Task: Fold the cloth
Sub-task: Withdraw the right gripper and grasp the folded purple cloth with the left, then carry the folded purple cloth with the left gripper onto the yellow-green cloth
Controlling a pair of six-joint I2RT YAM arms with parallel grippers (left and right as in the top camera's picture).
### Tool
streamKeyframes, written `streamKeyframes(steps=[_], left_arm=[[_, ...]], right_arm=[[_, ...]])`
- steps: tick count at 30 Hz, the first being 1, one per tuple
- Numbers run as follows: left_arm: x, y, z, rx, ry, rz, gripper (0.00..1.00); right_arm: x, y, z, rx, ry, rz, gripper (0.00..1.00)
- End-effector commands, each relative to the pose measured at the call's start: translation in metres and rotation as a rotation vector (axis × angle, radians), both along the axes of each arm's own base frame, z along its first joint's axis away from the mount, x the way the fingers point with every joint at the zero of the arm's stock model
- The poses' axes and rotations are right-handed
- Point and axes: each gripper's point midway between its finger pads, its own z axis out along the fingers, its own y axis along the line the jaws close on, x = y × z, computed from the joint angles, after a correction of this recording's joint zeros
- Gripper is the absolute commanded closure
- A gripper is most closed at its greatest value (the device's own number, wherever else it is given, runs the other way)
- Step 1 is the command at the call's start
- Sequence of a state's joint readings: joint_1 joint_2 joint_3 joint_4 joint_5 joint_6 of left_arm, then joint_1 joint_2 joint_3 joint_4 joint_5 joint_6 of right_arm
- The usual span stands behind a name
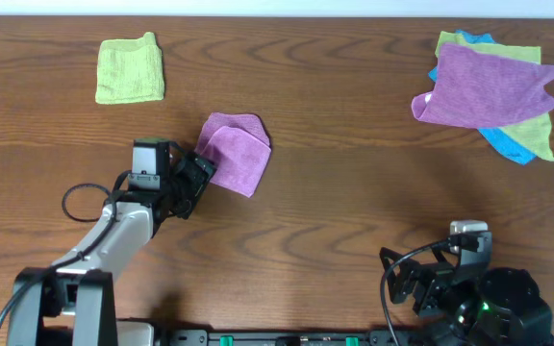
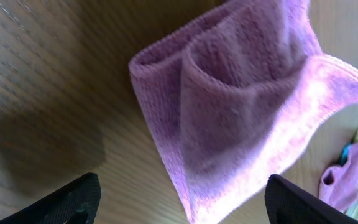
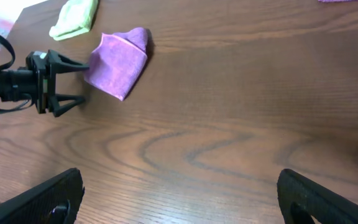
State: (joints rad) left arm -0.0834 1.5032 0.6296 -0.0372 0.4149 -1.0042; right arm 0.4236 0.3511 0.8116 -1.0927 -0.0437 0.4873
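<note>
Left pincer (image 1: pixel 198 175) reaches forward, jaws spread; right pincer (image 1: pixel 408 279) rests tucked back, likewise spread.

We take this for a robotics lab or test station, not a home: a plain wood-grain bench (image 1: pixel 354 192) has a grey-and-black left arm (image 1: pixel 113 240) and right arm (image 1: pixel 489 303) fixed along a mounting rail (image 1: pixel 277 338) at its near edge, with loose cables (image 1: pixel 77 198) trailing. On it lie only cloths: a folded lilac cloth (image 1: pixel 236 152) just ahead of the left fingers (image 3: pixel 67 63), a folded lime-green cloth (image 1: pixel 130 69) farther beyond them, and a loose heap of cloths (image 1: pixel 489 91) well beyond the right fingers (image 3: pixel 55 196).
</note>
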Motion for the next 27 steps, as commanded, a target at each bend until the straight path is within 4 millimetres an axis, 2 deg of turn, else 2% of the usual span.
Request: streamKeyframes(steps=[1,8,15,19,21,25,27], left_arm=[[0.000,0.001,-0.012,0.006,0.032,0.030,0.14],[0.010,-0.010,-0.022,0.002,0.016,0.044,0.16],[0.020,-0.017,-0.036,0.028,-0.003,0.067,0.31],[0.027,-0.019,-0.046,0.034,-0.019,0.068,0.48],[0.030,-0.019,-0.051,0.035,-0.026,0.069,0.59],[0.037,-0.020,-0.057,0.035,-0.050,0.064,0.94],[0.040,-0.020,-0.055,0.042,-0.071,0.058,0.94]], right_arm=[[0.001,-0.004,-0.003,-0.003,0.007,-0.029,0.01],[0.001,-0.004,-0.003,-0.003,0.007,-0.029,0.01],[0.001,-0.004,-0.003,-0.003,0.008,-0.029,0.01],[0.001,-0.004,-0.003,-0.003,0.007,-0.030,0.01],[0.001,-0.004,-0.003,-0.003,0.007,-0.029,0.01],[0.001,-0.004,-0.003,-0.003,0.007,-0.029,0.01],[0.001,-0.004,-0.003,-0.003,0.007,-0.029,0.01]])
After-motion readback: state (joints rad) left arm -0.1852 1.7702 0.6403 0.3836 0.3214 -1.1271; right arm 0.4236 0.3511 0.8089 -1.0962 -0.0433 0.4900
